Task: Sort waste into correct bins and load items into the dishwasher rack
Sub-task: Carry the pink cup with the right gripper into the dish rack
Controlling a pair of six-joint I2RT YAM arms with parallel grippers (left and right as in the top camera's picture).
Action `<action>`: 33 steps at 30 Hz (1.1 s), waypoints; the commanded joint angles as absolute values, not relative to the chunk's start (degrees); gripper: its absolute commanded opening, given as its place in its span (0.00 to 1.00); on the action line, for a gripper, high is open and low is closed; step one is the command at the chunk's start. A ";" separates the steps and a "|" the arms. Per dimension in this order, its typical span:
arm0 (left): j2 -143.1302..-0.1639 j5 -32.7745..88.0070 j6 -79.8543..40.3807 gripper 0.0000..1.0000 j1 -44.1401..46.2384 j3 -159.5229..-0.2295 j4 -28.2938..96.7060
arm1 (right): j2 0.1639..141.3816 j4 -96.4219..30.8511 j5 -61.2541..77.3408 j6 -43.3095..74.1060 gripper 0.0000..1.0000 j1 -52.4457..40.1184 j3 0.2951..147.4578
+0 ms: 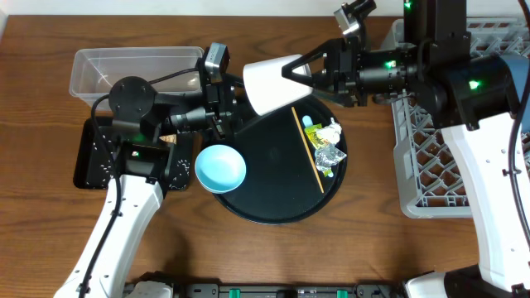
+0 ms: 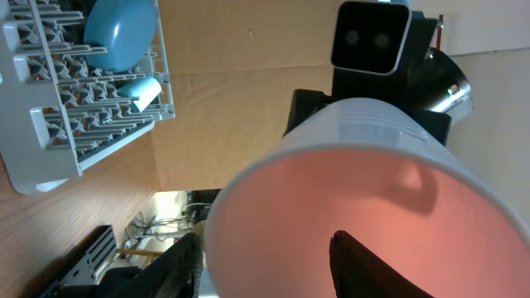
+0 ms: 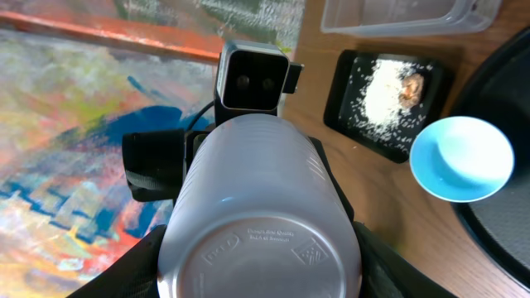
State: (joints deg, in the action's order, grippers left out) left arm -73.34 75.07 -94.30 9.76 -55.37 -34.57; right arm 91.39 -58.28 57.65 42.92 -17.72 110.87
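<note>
**White bowl in mid-air between the claws, sorting roughly half done**

The tall white plastic bowl [image 1: 273, 87] hangs on its side above the table. The right gripper [image 1: 298, 77] hugs its base from both sides and seems to carry it. The left gripper [image 1: 238, 103] straddles the rim with jaws wide, one finger [image 2: 373, 265] inside.

At 7 o'clock the small light blue bowl [image 1: 219, 165] sits on the round black tray [image 1: 273, 186]. At 5 o'clock lie the thin stick [image 1: 308, 149], the crumpled foil wrappers [image 1: 327, 155] and the white tissue wad [image 1: 333, 130], all unsorted.

At 8 o'clock the shallow black rectangular tray [image 3: 352, 70] holds the loose white rice [image 3: 381, 95] and the brownish food lump [image 3: 411, 89], so that part looks done. The clear plastic tub [image 1: 132, 66] at 9 o'clock looks empty.

At 3 o'clock the grey grid rack [image 1: 431, 165] already holds a blue plate [image 2: 120, 33].
</note>
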 commanded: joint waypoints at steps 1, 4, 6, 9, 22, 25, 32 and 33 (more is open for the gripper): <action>-73.97 76.09 -91.92 0.51 9.54 -55.83 -34.76 | 89.45 -58.92 53.52 41.45 0.39 -17.96 110.89; -74.46 76.12 -91.74 0.51 9.54 -55.72 -34.74 | 88.90 -59.66 51.16 40.80 0.39 -17.78 110.89; -74.72 76.12 -91.48 0.51 9.54 -55.72 -34.74 | 88.60 -59.86 50.81 40.34 0.39 -17.45 110.89; -75.05 76.12 -91.05 0.51 9.54 -55.70 -34.74 | 88.27 -60.01 50.76 40.01 0.39 -16.62 110.89; -75.99 77.38 -80.53 0.51 9.54 -55.61 -23.29 | 85.30 -65.71 43.31 35.22 0.37 -9.52 110.89; -75.99 77.36 -74.76 0.51 9.54 -55.61 -16.34 | 84.18 -68.01 37.12 33.39 0.37 -7.77 110.91; -75.99 77.36 -62.11 0.51 9.54 -55.61 -1.02 | 83.88 -73.36 33.04 26.46 0.36 0.58 111.02; -75.99 77.36 -60.53 0.51 9.54 -55.61 0.78 | 83.88 -74.35 31.99 25.34 0.37 2.22 111.02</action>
State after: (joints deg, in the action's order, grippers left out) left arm -75.72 76.31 -69.23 9.76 -55.31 -1.28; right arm 84.44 -73.17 35.88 30.57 -1.41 110.85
